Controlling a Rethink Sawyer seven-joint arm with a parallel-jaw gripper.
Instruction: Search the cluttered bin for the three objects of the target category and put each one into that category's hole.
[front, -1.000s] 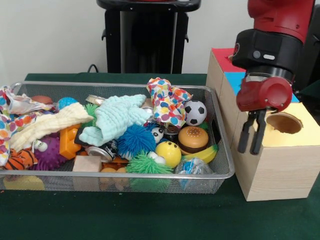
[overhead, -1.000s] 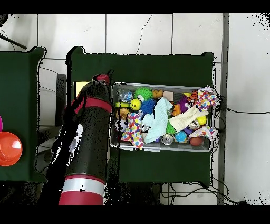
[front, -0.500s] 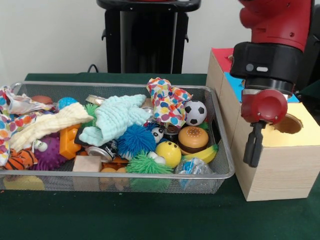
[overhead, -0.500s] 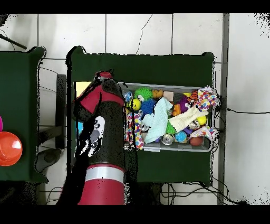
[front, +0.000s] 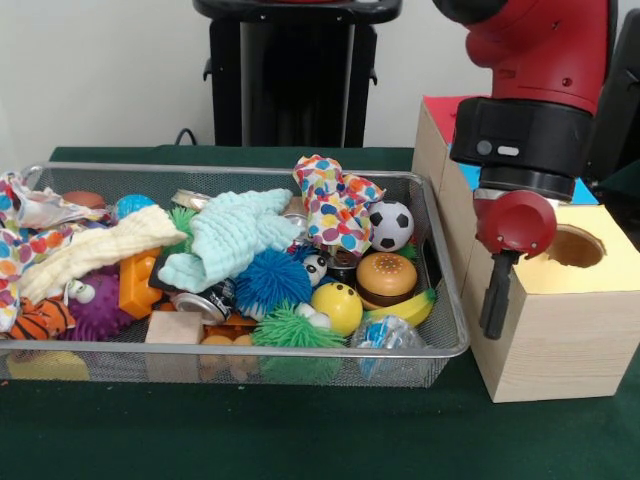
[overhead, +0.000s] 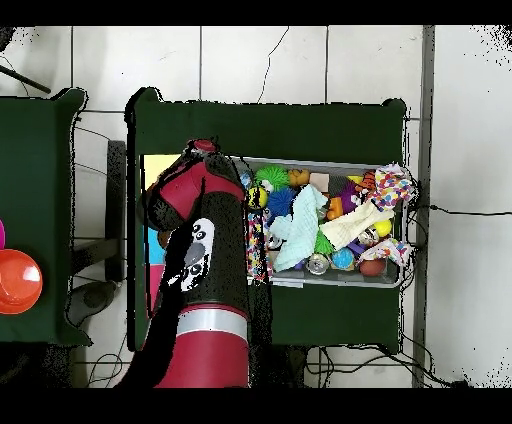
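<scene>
Wire-mesh metal bin (front: 440, 340), pale raw wood box (front: 560, 345), fuzzy mint cloth (front: 235, 235), glossy plastic burger (front: 386, 277)

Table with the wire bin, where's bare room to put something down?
Bare green cloth runs along the front of the wire bin and the wooden box. The bin itself is packed with toys and cloths, and the gripper hangs between bin and box.

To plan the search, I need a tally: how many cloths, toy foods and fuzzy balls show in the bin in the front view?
Cloths: 5 (mint cloth, cream cloth, three polka-dot cloths)
Toy foods: 2 (burger, banana)
Fuzzy balls: 4 (blue ball, purple ball, two green balls)
Total: 11
</scene>
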